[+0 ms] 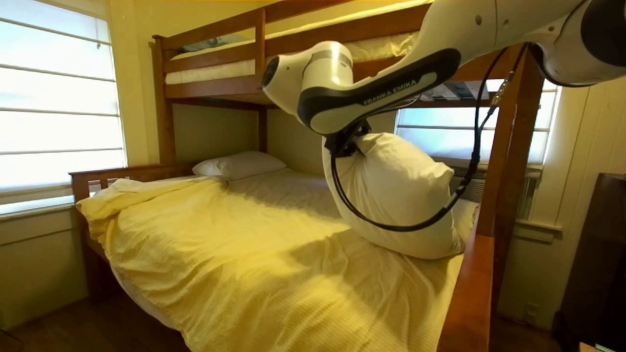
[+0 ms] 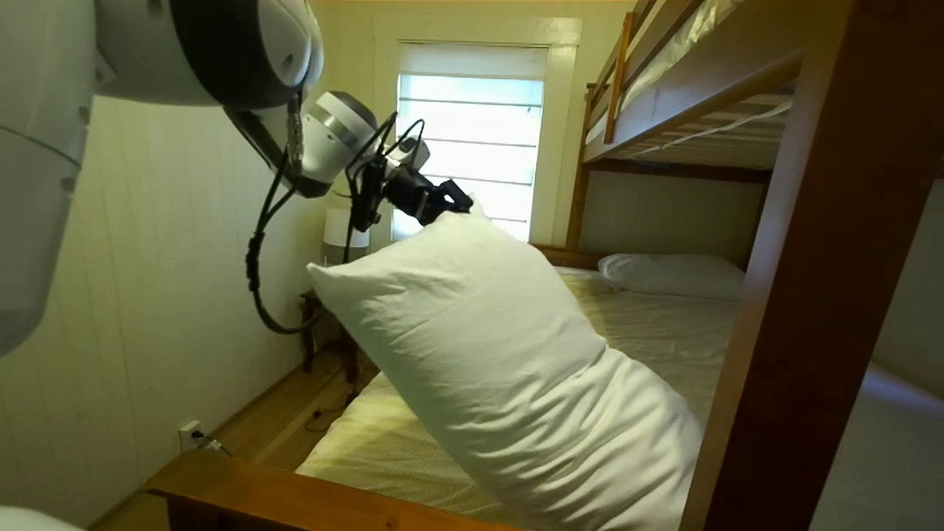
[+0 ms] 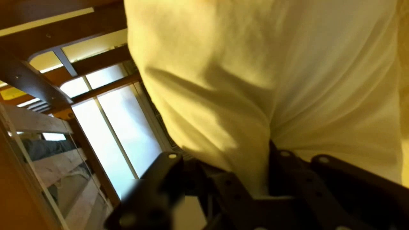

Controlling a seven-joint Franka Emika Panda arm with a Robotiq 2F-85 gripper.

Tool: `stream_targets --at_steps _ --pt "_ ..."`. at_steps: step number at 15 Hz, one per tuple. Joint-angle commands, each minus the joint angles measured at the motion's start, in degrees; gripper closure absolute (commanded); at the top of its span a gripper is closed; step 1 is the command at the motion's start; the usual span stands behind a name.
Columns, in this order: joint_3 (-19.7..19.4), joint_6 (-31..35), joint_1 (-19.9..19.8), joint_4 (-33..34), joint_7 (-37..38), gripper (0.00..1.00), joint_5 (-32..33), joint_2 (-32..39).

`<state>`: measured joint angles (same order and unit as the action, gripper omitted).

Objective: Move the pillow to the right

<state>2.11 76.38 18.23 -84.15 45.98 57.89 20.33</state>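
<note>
The large cream-white pillow (image 1: 391,195) hangs tilted from my gripper (image 1: 356,144) above the near end of the bed. In an exterior view, the pillow (image 2: 479,332) slants down from the gripper (image 2: 459,203), and its lower end reaches the bed beside the bunk post. In the wrist view, my gripper (image 3: 250,169) is shut on a gathered fold of the pillow (image 3: 220,64), with creases running out from the pinch. The fingertips are partly buried in the cloth. The flatter pale pillow (image 1: 249,165) lies at the far end of the bed, and it also shows in an exterior view (image 2: 671,274).
The yellow bedsheet (image 1: 220,254) covers the lower bunk. The wooden end rail (image 1: 467,298) and bunk post (image 2: 782,280) stand close to the pillow. The upper bunk (image 1: 212,90) overhangs behind the arm. A black cable (image 1: 406,227) loops across the pillow. A lamp (image 2: 343,230) stands beyond.
</note>
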Motion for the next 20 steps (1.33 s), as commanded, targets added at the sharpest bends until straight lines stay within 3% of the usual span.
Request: stream_targets --at_steps 1,4,5,11,12,15,20 --pt "-0.85 -2.45 -4.16 4.11 1.29 0.96 0.99 -4.08" --pt "-1.80 -4.16 -6.37 8.51 1.19 0.96 2.79 -6.43" --pt "-0.45 -1.20 -6.70 5.66 0.35 0.84 0.28 -4.59" --pt "-0.90 -2.33 -7.70 7.34 0.89 0.84 0.27 -5.99" --pt "-0.88 -2.33 -7.65 7.34 0.99 0.96 0.27 -5.88" --pt "-1.84 -0.24 -8.97 14.29 7.29 0.96 -1.26 -1.50" --pt "-4.71 -0.38 -12.15 28.08 9.12 0.96 -4.68 4.77"
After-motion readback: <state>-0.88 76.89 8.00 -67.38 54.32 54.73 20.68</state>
